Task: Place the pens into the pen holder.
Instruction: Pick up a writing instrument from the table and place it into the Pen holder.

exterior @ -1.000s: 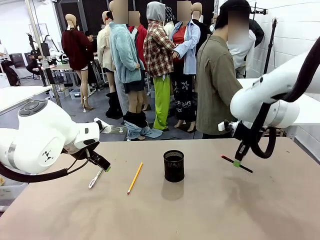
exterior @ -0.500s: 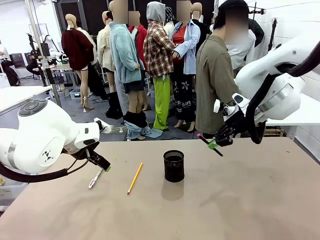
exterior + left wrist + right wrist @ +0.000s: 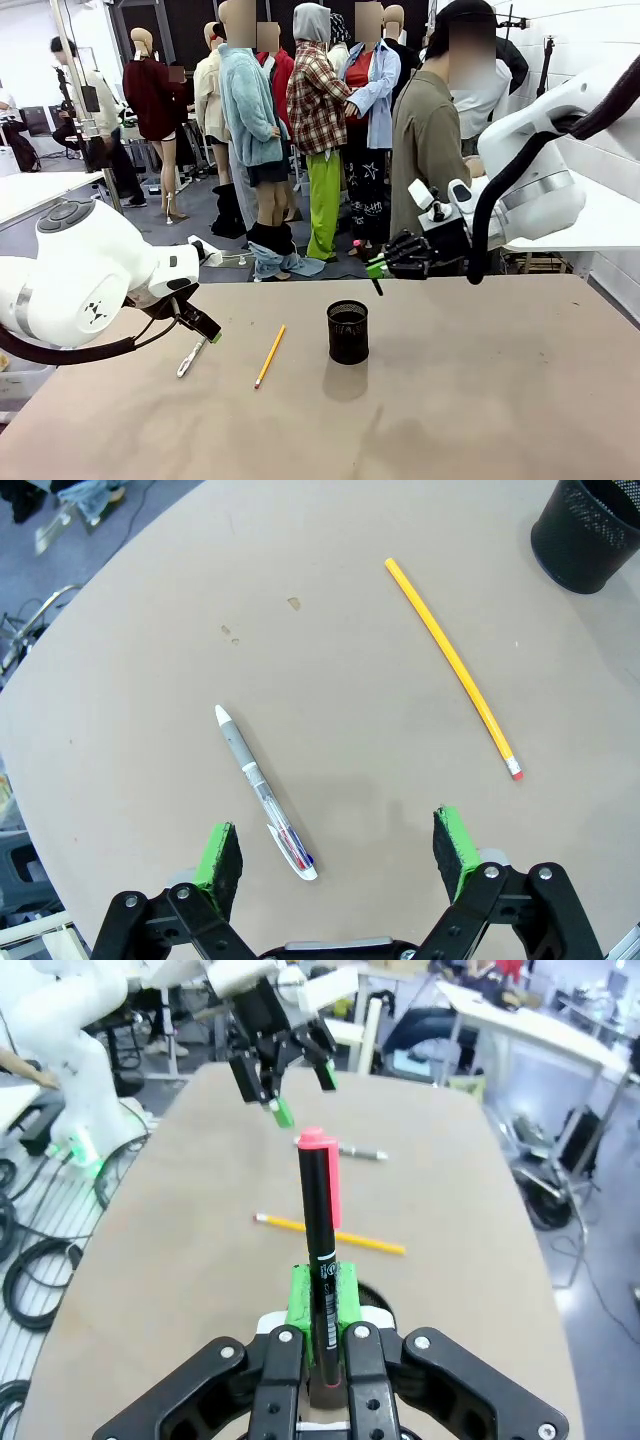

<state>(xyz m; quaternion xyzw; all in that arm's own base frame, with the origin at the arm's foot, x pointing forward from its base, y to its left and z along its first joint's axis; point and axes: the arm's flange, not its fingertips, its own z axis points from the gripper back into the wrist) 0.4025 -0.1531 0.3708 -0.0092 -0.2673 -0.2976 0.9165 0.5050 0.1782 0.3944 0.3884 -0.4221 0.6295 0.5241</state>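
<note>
Front view: locate the right gripper (image 3: 383, 266) in the air, pinched on the dark pen (image 3: 376, 286), above and slightly right of the pen holder (image 3: 347, 332). Judge the step as delivery of this pen. Next: centre over the rim, stand the pen upright, lower, release. Find the left gripper (image 3: 205, 330) low beside the silver pen (image 3: 191, 357).

Left wrist view: see fingers (image 3: 222, 855) spread wide, silver pen (image 3: 262, 792) on the table between them, untouched; pencil (image 3: 452, 666) nearby.

Right wrist view: confirm pads (image 3: 299, 1295) clamped on the dark pen (image 3: 318, 1220), pink cap outward.

right end effector (image 3: 378, 266): swung left, risen | dark pen (image 3: 318, 1222): now seemingly above pen holder (image 3: 347, 335)
</note>
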